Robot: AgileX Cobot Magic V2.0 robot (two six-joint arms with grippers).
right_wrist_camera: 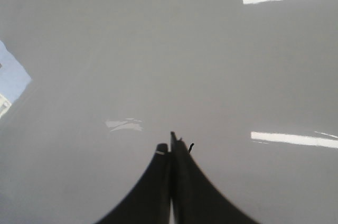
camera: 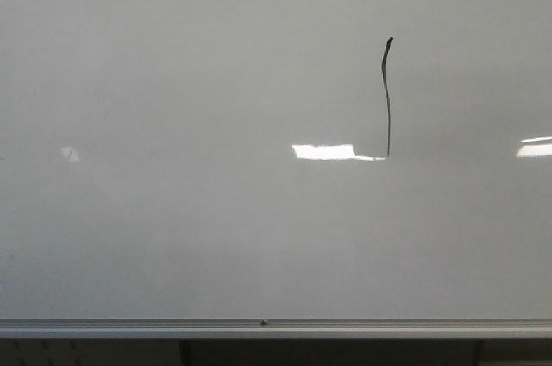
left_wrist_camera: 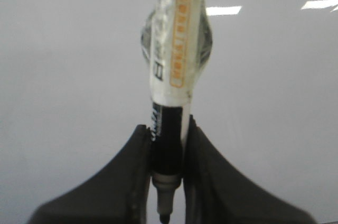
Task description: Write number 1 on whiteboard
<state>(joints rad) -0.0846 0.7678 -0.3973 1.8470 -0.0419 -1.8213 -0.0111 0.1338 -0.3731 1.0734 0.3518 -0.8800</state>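
The number 1 (camera: 386, 98) stands on the whiteboard (camera: 172, 211) right of centre in the front view, as a thin black vertical stroke, thicker at its top end. Its lower end meets a bright reflection (camera: 324, 151). A silver rail (camera: 276, 328) runs along the board's bottom edge. Neither hand appears in the front view.

Left hand (left_wrist_camera: 168, 182): closed on a marker (left_wrist_camera: 171, 76). The fingers (left_wrist_camera: 121, 182) clamp the dark lower barrel from both sides. The marker's tip sits between the fingers, pointing away from the camera; its taped barrel rises toward the camera. The stroke is not visible in this view.

Right hand (right_wrist_camera: 170, 182): closed, fingers (right_wrist_camera: 148, 192) pressed together, holding nothing. It faces the board surface. A small dark mark (right_wrist_camera: 191, 146) lies just beside the fingertips.
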